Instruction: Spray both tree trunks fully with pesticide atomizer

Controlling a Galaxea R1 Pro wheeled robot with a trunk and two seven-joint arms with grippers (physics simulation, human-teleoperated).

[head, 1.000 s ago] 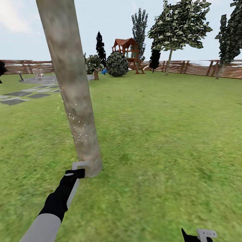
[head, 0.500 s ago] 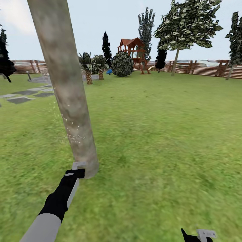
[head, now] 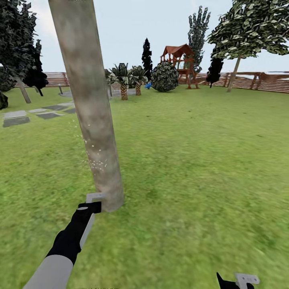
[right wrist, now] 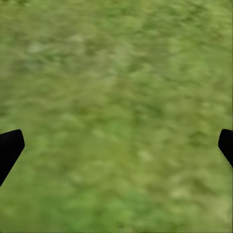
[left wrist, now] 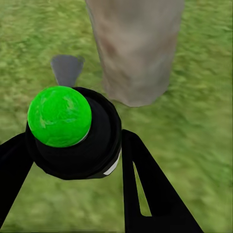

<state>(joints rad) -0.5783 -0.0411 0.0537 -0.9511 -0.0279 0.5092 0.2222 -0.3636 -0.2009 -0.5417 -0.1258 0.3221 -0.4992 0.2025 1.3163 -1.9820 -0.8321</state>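
Far across the grass stands a wooden play tower (head: 178, 60) with a red-brown peaked roof, and a round leafy bush (head: 164, 77) sits in front of it. A small blue object (head: 148, 85) lies just beside the bush; what it is cannot be told. Two short palms (head: 124, 80) grow side by side nearby. Grey paving slabs (head: 16, 119) are set flat in the ground, with a short grey post (head: 60, 89) behind them. Slim dark conifers (head: 147, 58) rise in the distance.
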